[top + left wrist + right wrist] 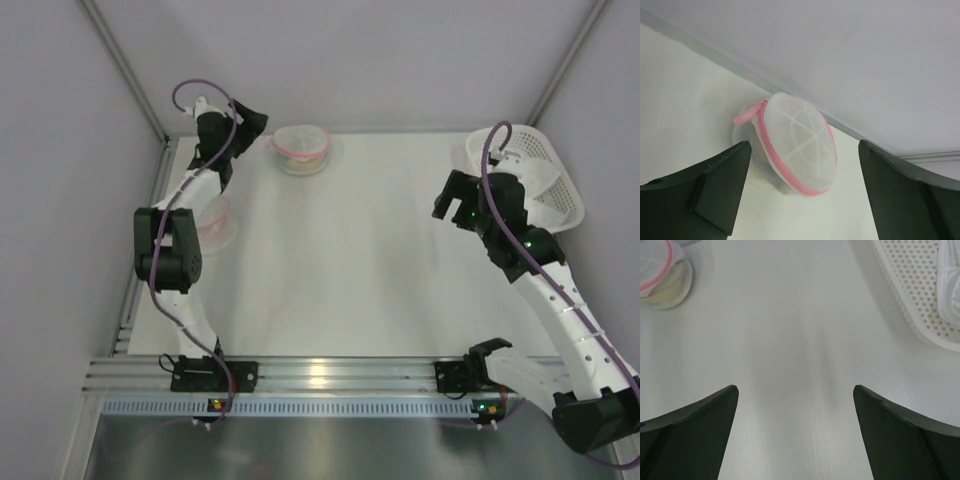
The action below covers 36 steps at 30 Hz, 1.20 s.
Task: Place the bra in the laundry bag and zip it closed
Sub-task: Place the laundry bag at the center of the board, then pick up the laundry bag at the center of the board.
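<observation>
— While the left gripper (804, 147) reaches into the far left corner, how do its fingers stand?

— Wide apart, with nothing between them. The laundry bag (797, 150) lies just ahead of them on the table (380, 270), close to the back wall (it is a round shell of white mesh).

— And the zip?

— A pink zip (769, 147) runs round the rim, and a pink tab sticks out at one end. Whether it is done up all the way, I cannot tell.

— Is anything inside?

— A cream shape (667, 290) shows under the mesh in the right wrist view. What it is, I cannot tell.

— The right gripper (795, 390)?

— Its fingers are spread as well and hold nothing. It hovers above the table on the right side, well apart from the bag. A white basket (545, 185) full of small holes sits near it at the right edge, with white cloth (950, 280) inside.

— Anything else?

— A pale round thing with a pink rim (218, 225) lies at the left edge, partly hidden by the left arm.
</observation>
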{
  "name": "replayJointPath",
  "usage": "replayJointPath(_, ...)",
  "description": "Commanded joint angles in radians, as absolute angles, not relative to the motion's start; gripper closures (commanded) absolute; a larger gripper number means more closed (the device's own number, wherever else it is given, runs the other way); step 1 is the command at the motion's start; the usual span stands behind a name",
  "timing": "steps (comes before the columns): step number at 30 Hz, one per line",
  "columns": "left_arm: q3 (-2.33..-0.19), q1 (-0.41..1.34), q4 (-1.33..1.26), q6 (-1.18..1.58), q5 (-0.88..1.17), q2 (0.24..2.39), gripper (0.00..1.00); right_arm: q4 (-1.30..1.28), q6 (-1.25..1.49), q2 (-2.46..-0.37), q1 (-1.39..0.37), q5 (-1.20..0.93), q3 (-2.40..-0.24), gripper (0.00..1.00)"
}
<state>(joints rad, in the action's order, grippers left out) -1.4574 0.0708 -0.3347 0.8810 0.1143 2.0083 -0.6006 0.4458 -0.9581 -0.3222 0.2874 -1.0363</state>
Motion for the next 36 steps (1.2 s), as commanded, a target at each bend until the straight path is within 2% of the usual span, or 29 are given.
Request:
replayJointPath(1,-1.551,0.066,-0.077,0.617,0.067,1.790,0.06,-0.597,0.440,-0.991,-0.288,0.276,-1.117,0.01)
replayJointPath(2,-1.592,0.064,0.080,0.551,0.071,1.775,0.02,-0.597,0.440,-1.018,-0.279,0.275,-1.129,0.01)
replayJointPath(5,-1.565,0.067,0.272,0.451,0.046,1.686,0.02,-0.589,0.430,-1.072,-0.258,0.262,-1.179,0.01)
replayJointPath(8,-1.407,0.067,0.328,0.404,-0.115,1.509,0.02,-0.563,0.404,-1.103,-0.242,0.221,-1.210,0.01)
replayJointPath(15,-1.223,0.066,0.540,0.379,-0.351,1.405,0.02,-0.440,0.385,-1.062,-0.242,0.115,-1.109,0.00)
replayJointPath(22,-0.977,-0.057,0.439,0.531,-0.347,1.293,0.02,-0.434,0.380,-0.965,-0.242,0.069,-0.993,0.01)
replayJointPath(30,-0.887,-0.141,0.232,0.498,-0.226,1.273,0.03,-0.485,0.391,-0.902,-0.244,0.087,-0.930,0.00)
replayJointPath(36,-0.847,-0.153,0.128,0.681,-0.158,1.285,0.06,-0.489,0.393,-0.887,-0.242,0.100,-0.920,0.01)
